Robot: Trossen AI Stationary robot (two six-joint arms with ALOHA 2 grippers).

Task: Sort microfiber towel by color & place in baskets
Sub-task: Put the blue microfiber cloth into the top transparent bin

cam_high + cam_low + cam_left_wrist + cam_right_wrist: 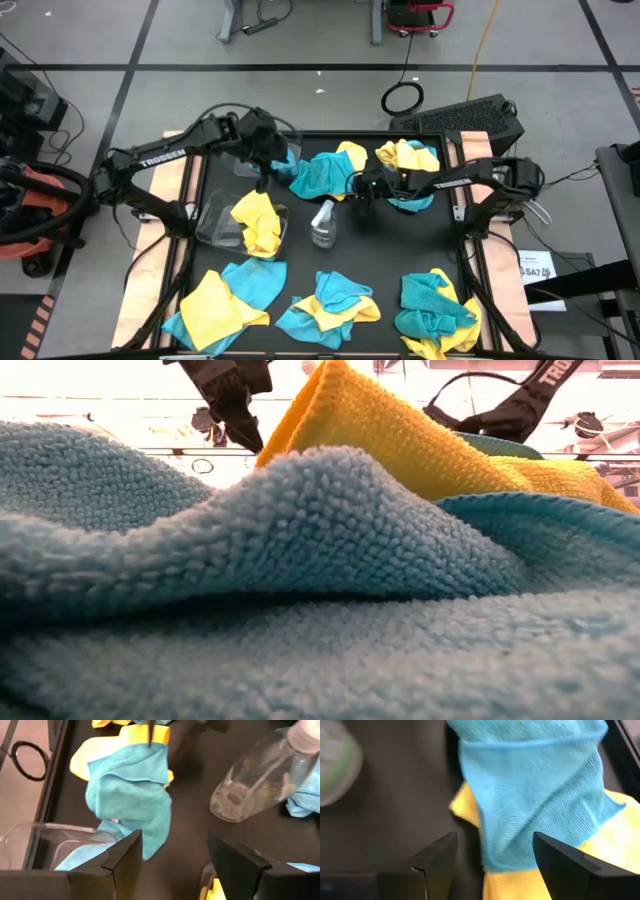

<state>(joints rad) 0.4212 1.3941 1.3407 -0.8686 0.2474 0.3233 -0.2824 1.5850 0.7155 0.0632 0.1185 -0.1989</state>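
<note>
Yellow and teal microfiber towels lie in mixed heaps on the black table. A teal towel over a yellow one [325,172] lies at the middle far side. One clear basket [212,218] holds a yellow towel [258,222]. The other basket [30,840], at the far left, holds a teal towel [75,857]. My left gripper [263,172] [172,860] hangs open above the table between the two baskets, with nothing between its fingers. My right gripper [360,190] [492,865] is open, low over the teal-on-yellow towel [535,795]. Its fingers stand either side of the towel's near edge.
A clear spray bottle [323,222] [255,780] lies mid-table between the arms. More teal-and-yellow heaps lie along the near edge [225,300] [330,305] [435,310] and at the far right [405,155]. One near heap [320,580] fills the low view.
</note>
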